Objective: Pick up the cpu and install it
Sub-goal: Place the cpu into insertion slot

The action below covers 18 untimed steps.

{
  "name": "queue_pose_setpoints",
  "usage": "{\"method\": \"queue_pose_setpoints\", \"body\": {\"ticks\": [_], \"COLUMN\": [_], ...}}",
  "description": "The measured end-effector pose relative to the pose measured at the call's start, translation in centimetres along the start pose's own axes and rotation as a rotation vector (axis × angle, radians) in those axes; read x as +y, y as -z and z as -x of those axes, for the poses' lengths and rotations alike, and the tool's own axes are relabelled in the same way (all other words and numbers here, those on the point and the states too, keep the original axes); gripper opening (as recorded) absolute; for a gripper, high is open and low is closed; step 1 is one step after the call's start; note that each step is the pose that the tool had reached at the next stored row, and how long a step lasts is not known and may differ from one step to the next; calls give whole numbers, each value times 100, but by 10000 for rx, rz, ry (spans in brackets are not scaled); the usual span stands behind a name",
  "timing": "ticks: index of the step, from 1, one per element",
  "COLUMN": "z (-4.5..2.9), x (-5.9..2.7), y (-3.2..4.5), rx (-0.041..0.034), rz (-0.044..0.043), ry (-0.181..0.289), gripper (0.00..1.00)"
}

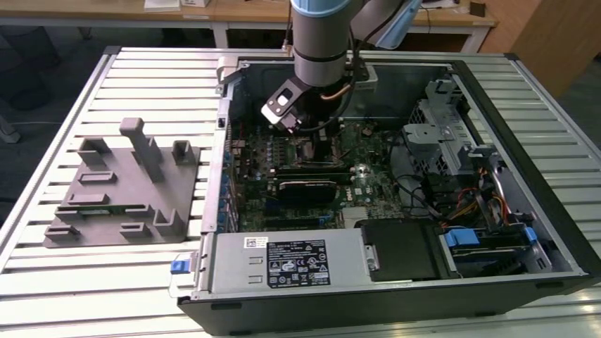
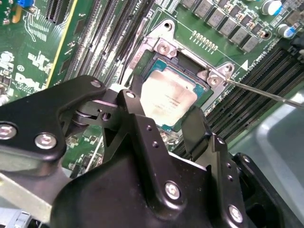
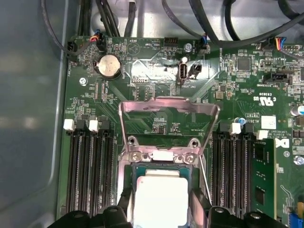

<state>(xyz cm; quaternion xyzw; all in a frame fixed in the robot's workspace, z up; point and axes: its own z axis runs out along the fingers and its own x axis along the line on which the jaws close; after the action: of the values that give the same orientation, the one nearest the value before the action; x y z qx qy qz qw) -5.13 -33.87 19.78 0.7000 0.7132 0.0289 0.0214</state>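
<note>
Green motherboard (image 3: 228,80), pale silver square cpu (image 3: 159,199)

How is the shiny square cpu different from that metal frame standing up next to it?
The cpu is a solid square plate. The metal frame is hollow, and the green board shows through its middle. The cpu lies flat, while the metal frame is tipped up and open. The cpu's top is pale and plain, and the metal frame is a thin bent strip. Both are silvery metal and sit close together on the green board.

Soft light, glare on cpu (image 3: 159,199)
</note>
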Motion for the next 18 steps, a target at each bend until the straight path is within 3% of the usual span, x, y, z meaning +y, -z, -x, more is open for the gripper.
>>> {"method": "queue_pose_setpoints", "body": {"ticks": [4,6,10,15,18], "z": [0,-1,-1,-1,-1], "x": [3,4,6,10,11], "y": [33,43,65,99,112], "rx": [1,1,1,2,3], "rz": [-5,-10,-21,-41,-53], "ry": [0,0,0,-1,-1], "gripper": [58,46,35,11,11]}}
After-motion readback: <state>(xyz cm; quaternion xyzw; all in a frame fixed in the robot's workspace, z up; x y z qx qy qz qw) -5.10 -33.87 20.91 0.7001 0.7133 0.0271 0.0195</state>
